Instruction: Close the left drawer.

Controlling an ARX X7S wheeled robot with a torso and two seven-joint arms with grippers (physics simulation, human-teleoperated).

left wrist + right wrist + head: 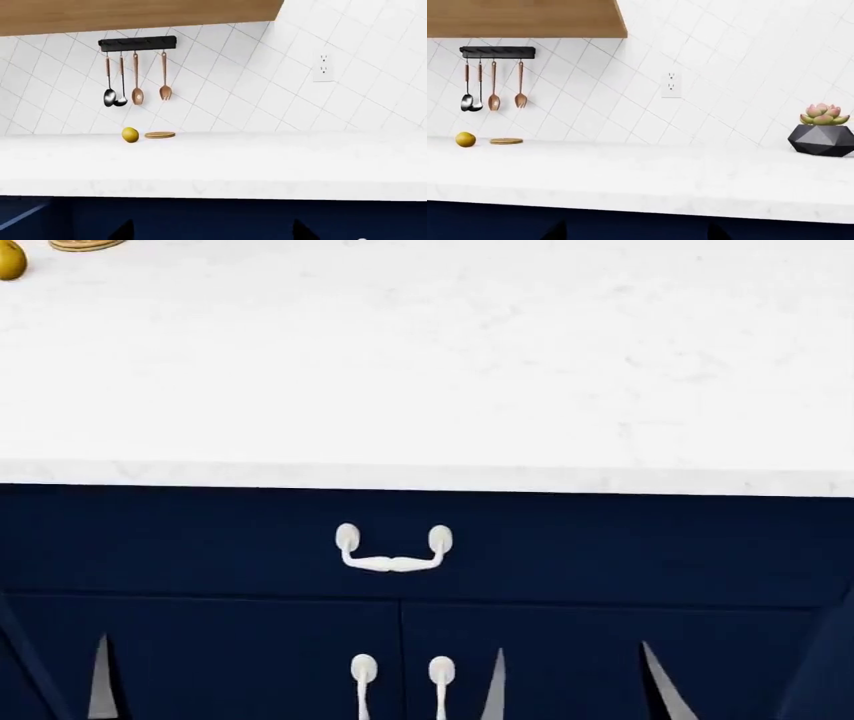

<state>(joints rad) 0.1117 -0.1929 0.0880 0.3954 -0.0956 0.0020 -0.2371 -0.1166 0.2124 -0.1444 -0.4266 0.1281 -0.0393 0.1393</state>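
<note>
Left drawer [400, 545] out from under tabletop [427, 370], seemingly open.
Closing it apparently left; jaws barely in view, spread or pressed together impossible to tell.

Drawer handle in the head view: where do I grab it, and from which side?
Take the white handle by the curved bar between its two round mounts, coming straight in from the front. The bar runs level across the drawer front, so set one finger above and one below.

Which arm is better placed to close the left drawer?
Left, probably: the drawer handle sits left of centre in the head view, and the left gripper faces further left. No gripper touches it.
</note>
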